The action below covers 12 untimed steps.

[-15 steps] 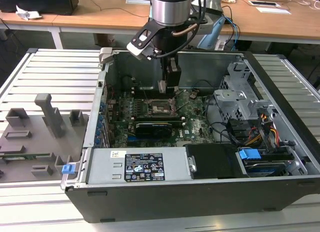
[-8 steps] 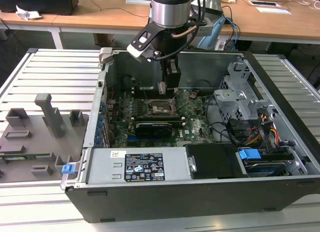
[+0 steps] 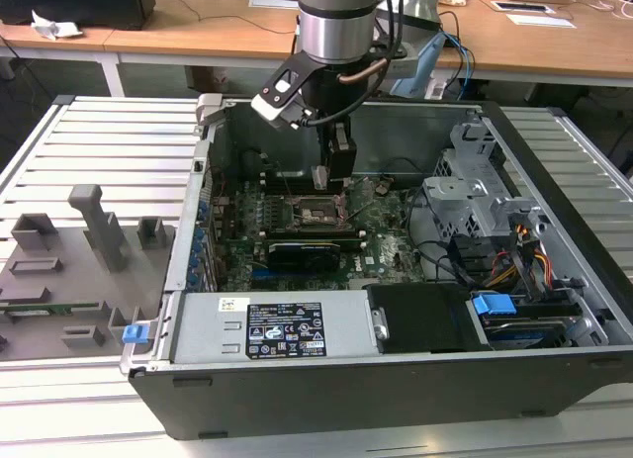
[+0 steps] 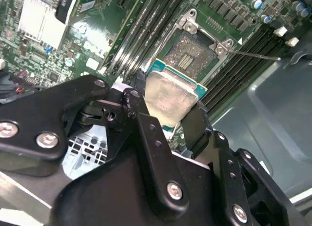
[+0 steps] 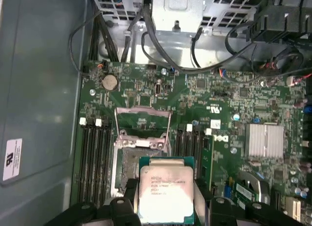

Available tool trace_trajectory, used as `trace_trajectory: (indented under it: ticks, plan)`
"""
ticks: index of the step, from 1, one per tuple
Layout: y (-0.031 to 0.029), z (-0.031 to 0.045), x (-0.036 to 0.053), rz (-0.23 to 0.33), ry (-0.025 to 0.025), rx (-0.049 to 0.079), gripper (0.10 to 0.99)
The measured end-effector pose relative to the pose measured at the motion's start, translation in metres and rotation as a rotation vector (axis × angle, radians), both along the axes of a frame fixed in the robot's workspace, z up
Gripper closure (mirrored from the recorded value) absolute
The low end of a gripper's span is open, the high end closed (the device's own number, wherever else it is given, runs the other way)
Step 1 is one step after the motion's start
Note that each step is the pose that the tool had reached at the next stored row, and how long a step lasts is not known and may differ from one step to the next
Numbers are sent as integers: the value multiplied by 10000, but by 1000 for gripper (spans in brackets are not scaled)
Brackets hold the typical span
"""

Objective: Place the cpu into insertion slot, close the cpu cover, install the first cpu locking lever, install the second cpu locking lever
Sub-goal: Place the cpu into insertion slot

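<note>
End effector (image 4: 169, 105) tight on the cpu (image 5: 165, 189), illegible print on top, above the insertion slot (image 4: 187, 52).

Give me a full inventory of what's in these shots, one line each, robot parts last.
computer case: one, black and grey, open on the slatted table
circuit board: one, green, inside the case
insertion slot: one, dark with grey rim, on the board, uncovered
cpu cover: one, silvery, swung up beside the slot
cpu: one, silvery top, held over the board at the slot, not seated
heatsink: one, silver, on the board
power supply: one, grey, inside the case
drive cage: one, silver, case's side at the exterior view's right
holders: several, grey, on the table at the exterior view's left
arm: one, silver and black, reaching into the case
gripper: one, black, shut on the cpu
</note>
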<state>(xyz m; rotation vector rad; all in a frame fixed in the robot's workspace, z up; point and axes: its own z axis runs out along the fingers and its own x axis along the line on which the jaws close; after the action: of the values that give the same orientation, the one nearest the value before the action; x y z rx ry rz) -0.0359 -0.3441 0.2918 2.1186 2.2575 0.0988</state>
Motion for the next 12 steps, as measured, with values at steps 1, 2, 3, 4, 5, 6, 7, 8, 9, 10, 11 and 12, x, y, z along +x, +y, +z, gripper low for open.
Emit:
trace_trajectory:
  ticks: [1,2,3,4,5,6,7,8,9,10,11,12]
  plan:
    - [8,-45,-1,2,1,0,549]
    - [8,-73,-3,4,0,0,549]
    - [9,-88,-10,2,0,0,549]
    - [11,-106,-21,2,0,0,549]
    - [18,-138,-40,2,0,-1,549]
    - [24,-157,-46,2,1,0,549]
    - [33,-174,-47,1,1,-1,549]
    - [41,-190,-49,1,0,0,549]
    - [47,-200,-50,1,1,-1,549]
    - [56,-210,-53,2,1,-1,549]
    - [63,-217,-58,2,0,-1,549]
    - [69,-222,-65,1,1,1,549]
